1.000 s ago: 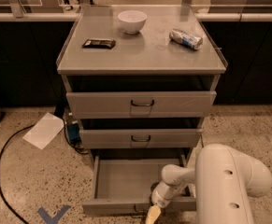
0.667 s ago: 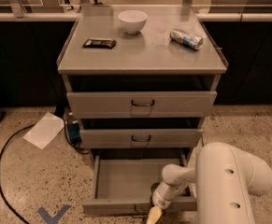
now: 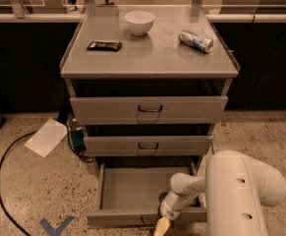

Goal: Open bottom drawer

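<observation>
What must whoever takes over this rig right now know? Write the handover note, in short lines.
Gripper: low, at the front edge of the bottom drawer, close to its handle.
Bottom drawer: pulled well out of the grey cabinet, with its plain tray showing.
Middle drawer and top drawer: not the target, so leave them alone.
Done: the opening, by the look of it.
Left: probably only to back the arm away without knocking the drawer front back in. Pull a little more only if full extension is wanted.
</observation>
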